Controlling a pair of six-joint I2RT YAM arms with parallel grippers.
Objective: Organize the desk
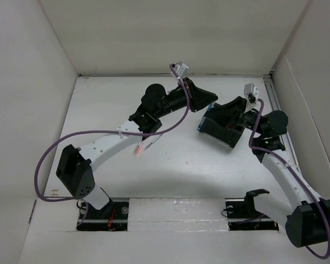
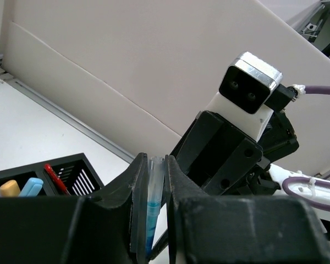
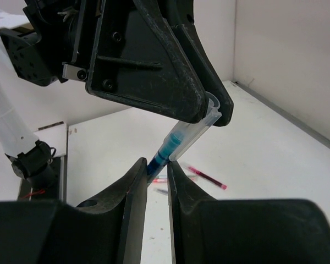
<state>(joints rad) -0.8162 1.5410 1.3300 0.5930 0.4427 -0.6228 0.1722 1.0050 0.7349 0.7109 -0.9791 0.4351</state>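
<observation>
A blue pen (image 3: pixel 179 140) with a clear cap hangs in the air between both grippers, above the white desk (image 1: pixel 181 165). My left gripper (image 2: pixel 155 165) is shut on its capped end (image 2: pixel 153 203). In the right wrist view the left gripper's fingers (image 3: pixel 170 82) hold the cap from above. My right gripper (image 3: pixel 157 165) has its jaws drawn in on the pen's dark blue lower barrel, touching it on both sides. From above, the two grippers (image 1: pixel 213 99) (image 1: pixel 215 110) meet tip to tip at the back middle of the desk.
A black compartmented organizer (image 2: pixel 71 170) (image 1: pixel 223 135) with yellow, blue and red items stands under the right gripper. Loose red pens (image 1: pixel 144 145) lie on the desk beside the left arm, also seen from the right wrist (image 3: pixel 206 177). White wall panels enclose the desk.
</observation>
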